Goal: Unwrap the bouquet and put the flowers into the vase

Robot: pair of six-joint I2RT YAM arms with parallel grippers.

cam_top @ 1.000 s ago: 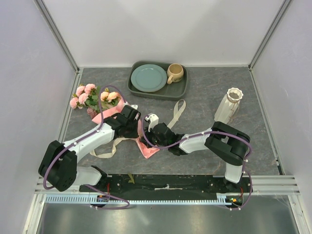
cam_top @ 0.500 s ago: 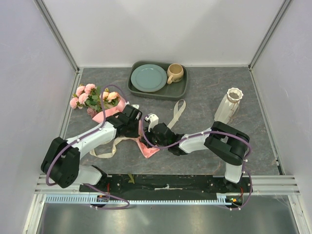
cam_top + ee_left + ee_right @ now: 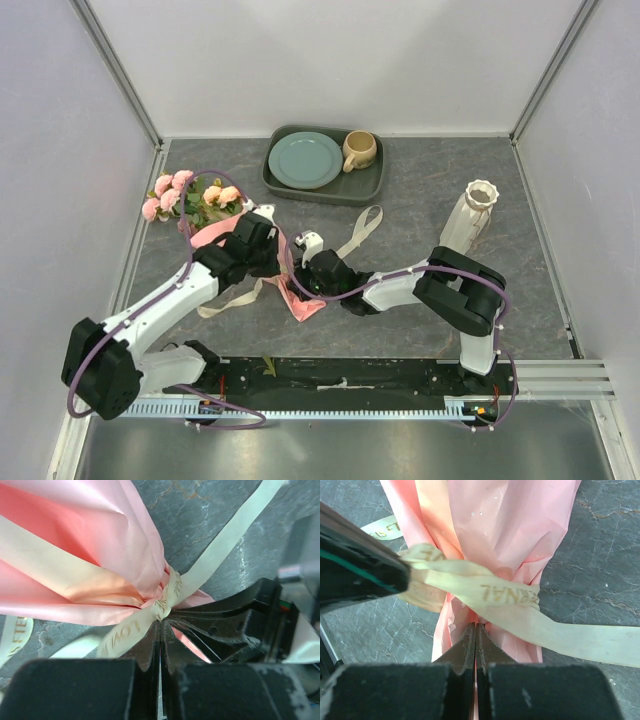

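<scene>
On your grey counter [image 3: 420, 190] the bouquet [image 3: 200, 205] lies left of centre, ribbon [image 3: 165, 602] knotted. Your left tool [image 3: 160, 630] is clenched on that ribbon, right tool [image 3: 475, 632] on the paper [image 3: 510, 525]. Nothing is unwrapped; the vase [image 3: 470, 215] stands empty at right.

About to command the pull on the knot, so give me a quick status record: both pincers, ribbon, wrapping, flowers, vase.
left pincer: shut on ribbon at the knot
right pincer: shut on paper tail just below the knot
ribbon: knotted around the paper, ends trailing on the table
flowers: inside the wrap, lying at the table's left side
vase: upright at the right, no flowers in it, apart from both arms
tray: at the back, holding plate and mug
</scene>
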